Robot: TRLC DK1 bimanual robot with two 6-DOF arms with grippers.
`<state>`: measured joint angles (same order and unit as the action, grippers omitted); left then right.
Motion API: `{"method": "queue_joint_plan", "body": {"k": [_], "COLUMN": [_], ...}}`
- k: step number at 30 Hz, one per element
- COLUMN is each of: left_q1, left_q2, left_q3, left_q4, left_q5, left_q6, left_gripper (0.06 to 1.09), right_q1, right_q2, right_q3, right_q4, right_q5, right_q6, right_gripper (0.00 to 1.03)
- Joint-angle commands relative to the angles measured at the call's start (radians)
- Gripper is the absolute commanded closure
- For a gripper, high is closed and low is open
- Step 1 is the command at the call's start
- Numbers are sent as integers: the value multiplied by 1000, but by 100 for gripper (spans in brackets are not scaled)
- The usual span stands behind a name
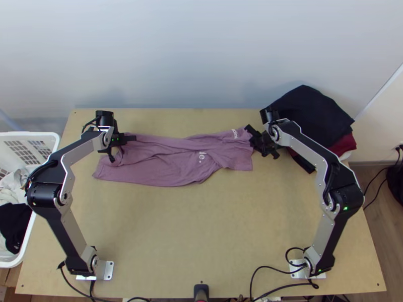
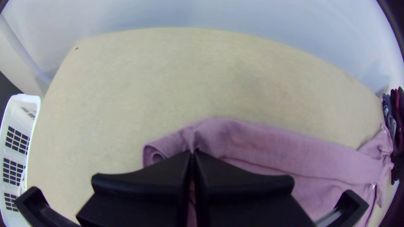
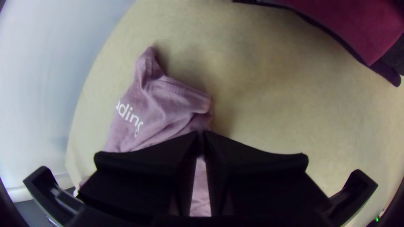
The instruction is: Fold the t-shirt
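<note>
The mauve t-shirt [image 1: 166,161] lies lengthwise across the back of the table, a long strip folded over on itself with some wrinkles and part of its white lettering showing. At its left end is my left gripper [image 1: 120,146]; in the left wrist view the left gripper [image 2: 192,154] is shut on the pinched upper edge of the shirt [image 2: 269,143]. My right gripper [image 1: 257,141] is at the shirt's right end. In the right wrist view the right gripper [image 3: 201,135] has its tips together on the cloth, beside a bunched end of the shirt [image 3: 168,101].
A pile of dark and red folded clothes [image 1: 312,110] sits at the table's back right, close to the right arm. A white basket [image 1: 48,138] with clothes stands off the table's left edge. Bare wood [image 1: 201,231] lies between the arms.
</note>
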<state>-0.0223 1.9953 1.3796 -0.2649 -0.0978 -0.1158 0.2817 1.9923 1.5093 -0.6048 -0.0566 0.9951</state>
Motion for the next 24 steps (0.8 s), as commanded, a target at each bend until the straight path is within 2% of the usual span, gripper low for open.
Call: {"method": "queue_joint_plan", "body": {"k": [1, 10, 12, 15, 18, 24], "left_q1": [-10, -41, -50, -65, -82, -94], "left_q2": [-61, -270, -306, -354, -391, -444], "left_q3": [-24, 182, 231, 288, 338, 434], "left_q4": [-45, -204, -220, -229, -241, -281], "left_q5": [17, 21, 21, -3, -29, -59], "left_q6": [-31, -38, -39, -41, -41, -41], "left_gripper": [105, 105, 105, 105, 105, 105], "right_q1": [14, -10, -9, 8, 22, 36], "right_q2": [-66, -250, -276, -309, -348, -461], "right_q3": [14, 15, 15, 38, 65, 75], "right_q4": [-12, 51, 68, 85, 105, 286], "right_q5": [32, 112, 156, 170, 215, 241], "right_q6": [-41, -165, -219, -335, -394, -550], "right_gripper": [100, 100, 100, 100, 100, 100]}}
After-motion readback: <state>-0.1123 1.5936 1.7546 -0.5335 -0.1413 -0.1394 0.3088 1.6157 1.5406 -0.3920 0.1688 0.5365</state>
